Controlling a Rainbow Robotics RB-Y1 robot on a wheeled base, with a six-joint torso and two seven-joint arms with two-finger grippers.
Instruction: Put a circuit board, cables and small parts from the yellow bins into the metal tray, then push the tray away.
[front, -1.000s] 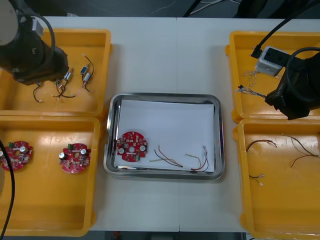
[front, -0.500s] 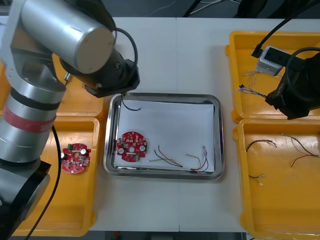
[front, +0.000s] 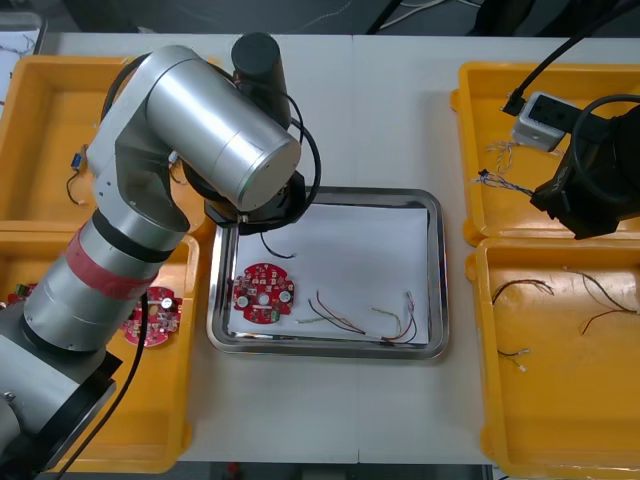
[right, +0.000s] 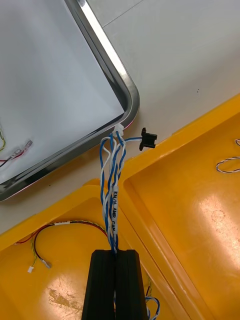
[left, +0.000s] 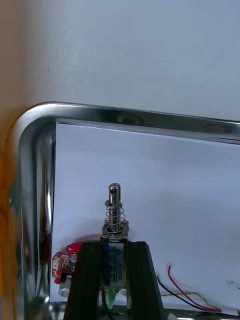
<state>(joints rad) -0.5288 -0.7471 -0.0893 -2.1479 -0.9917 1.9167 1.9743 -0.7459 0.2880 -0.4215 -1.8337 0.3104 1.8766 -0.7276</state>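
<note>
My left gripper (left: 114, 248) is shut on a small metal part (left: 114, 210) with a spring and a pin, and holds it over the white inside of the metal tray (left: 125, 115) near a corner. In the front view the left arm (front: 220, 130) covers the tray's (front: 437, 270) upper-left corner, and a thin black wire (front: 275, 247) hangs below it. A round red circuit board (front: 263, 293) and two cables (front: 335, 318) (front: 400, 322) lie in the tray. My right gripper (right: 115, 254) is shut on a twisted blue and white cable (right: 112, 190) over the right bins.
The upper-left yellow bin (front: 40, 100) holds a small metal part (front: 75, 175). The lower-left bin has a circuit board (front: 150, 315). A white camera on the right arm sits over the upper-right bin, and loose cables (front: 520, 290) lie in the lower-right bin (front: 560, 400).
My left arm has swung from the upper-left bin to over the tray's upper-left corner, carrying the small metal part. The right arm has stayed still.
</note>
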